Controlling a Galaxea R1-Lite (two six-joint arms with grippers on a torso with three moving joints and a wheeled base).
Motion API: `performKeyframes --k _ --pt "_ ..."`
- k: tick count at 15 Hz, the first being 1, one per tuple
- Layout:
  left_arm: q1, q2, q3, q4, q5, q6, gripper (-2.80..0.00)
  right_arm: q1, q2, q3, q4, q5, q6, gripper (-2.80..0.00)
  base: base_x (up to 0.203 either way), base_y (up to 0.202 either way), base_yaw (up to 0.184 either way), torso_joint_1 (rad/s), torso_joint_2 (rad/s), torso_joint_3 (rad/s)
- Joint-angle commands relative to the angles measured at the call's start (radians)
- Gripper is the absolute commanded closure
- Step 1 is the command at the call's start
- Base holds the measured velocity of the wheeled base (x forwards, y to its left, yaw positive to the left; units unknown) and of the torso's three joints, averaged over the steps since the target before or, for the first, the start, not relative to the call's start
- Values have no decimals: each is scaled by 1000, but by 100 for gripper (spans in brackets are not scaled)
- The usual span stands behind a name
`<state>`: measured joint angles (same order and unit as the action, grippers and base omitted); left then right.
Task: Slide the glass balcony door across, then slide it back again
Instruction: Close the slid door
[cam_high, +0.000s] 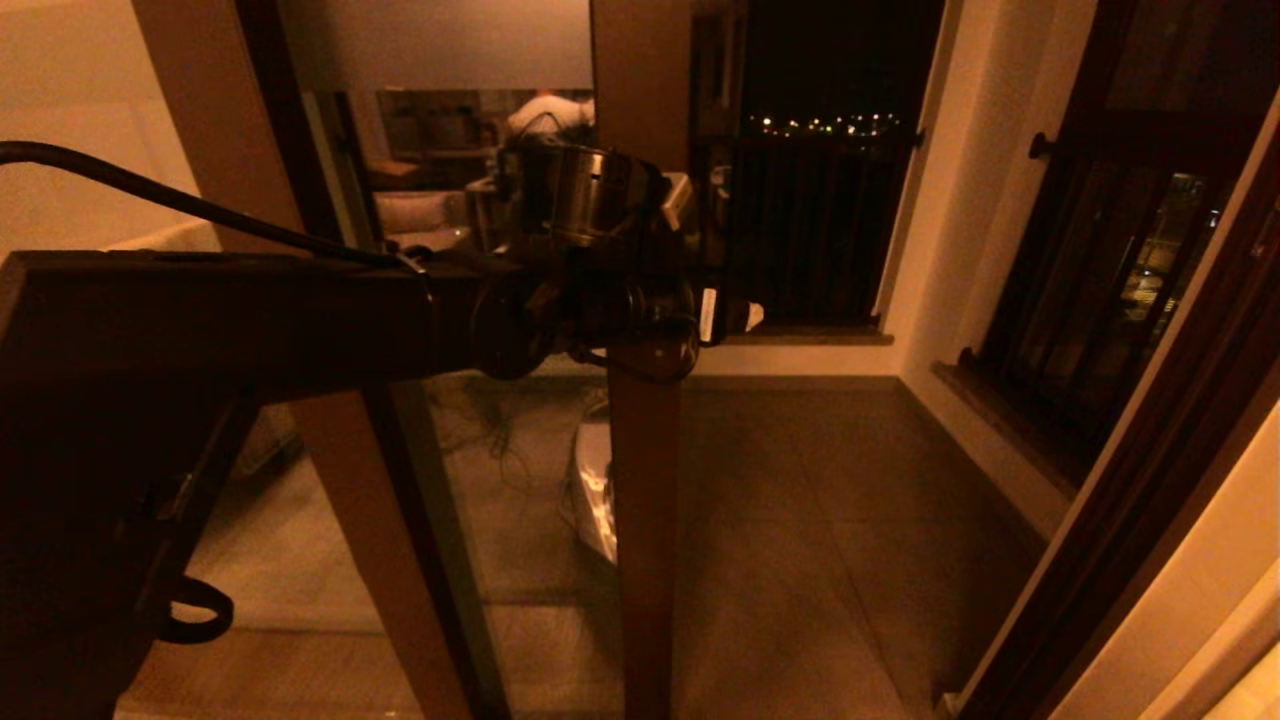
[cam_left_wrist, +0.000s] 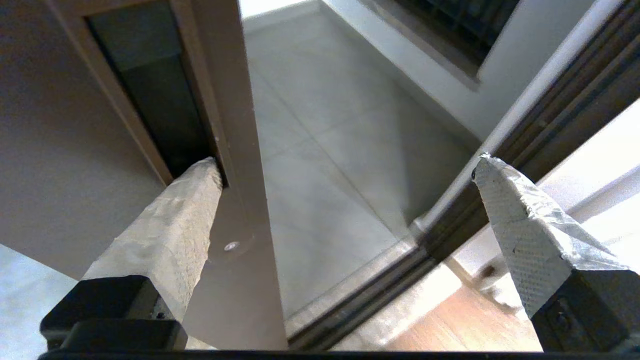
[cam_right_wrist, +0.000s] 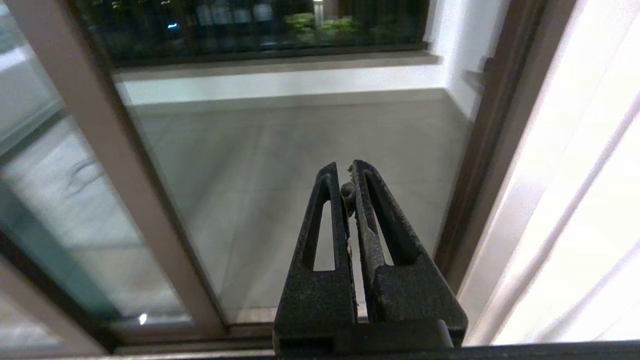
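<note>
The glass balcony door (cam_high: 645, 520) stands partly slid across; its brown stile runs down the middle of the head view, with a frosted band (cam_high: 440, 45) at the top. My left gripper (cam_high: 705, 320) is at the stile at mid height, open. In the left wrist view my left gripper (cam_left_wrist: 345, 167) has one taped fingertip (cam_left_wrist: 202, 180) inside the dark recessed handle slot (cam_left_wrist: 150, 100), and the other fingertip (cam_left_wrist: 487, 175) hangs free past the stile's edge. My right gripper (cam_right_wrist: 346, 172) is shut on nothing, low and pointing at the open doorway, with the door stile (cam_right_wrist: 100, 150) beside it.
A second brown-framed glass panel (cam_high: 340, 470) stands left of the door. The dark door jamb (cam_high: 1150, 480) bounds the opening on the right. The floor track (cam_left_wrist: 360, 295) crosses below. Beyond lie the tiled balcony floor (cam_high: 800, 520) and dark barred windows (cam_high: 820, 220).
</note>
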<state>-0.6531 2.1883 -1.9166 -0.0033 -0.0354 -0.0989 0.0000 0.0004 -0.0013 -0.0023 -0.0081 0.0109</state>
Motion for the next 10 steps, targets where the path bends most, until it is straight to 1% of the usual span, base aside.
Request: performKeyframes --k 1,3,8,10 --pt "-7 26 -2 -42 9 2 -280 0 0 0 -1 0 0 0 0 0 0 0 0 0" --pt "-21 27 0 -57 29 1 -280 0 0 1 -1 0 0 0 0 0 0 0 0 0" --pt "-74 -36 1 -53 31 1 -280 0 0 0 -1 0 0 0 0 0 0 0 0 0" --pt "-79 -38 1 -53 31 -2 -280 0 0 1 -1 0 0 0 0 0 0 0 0 0"
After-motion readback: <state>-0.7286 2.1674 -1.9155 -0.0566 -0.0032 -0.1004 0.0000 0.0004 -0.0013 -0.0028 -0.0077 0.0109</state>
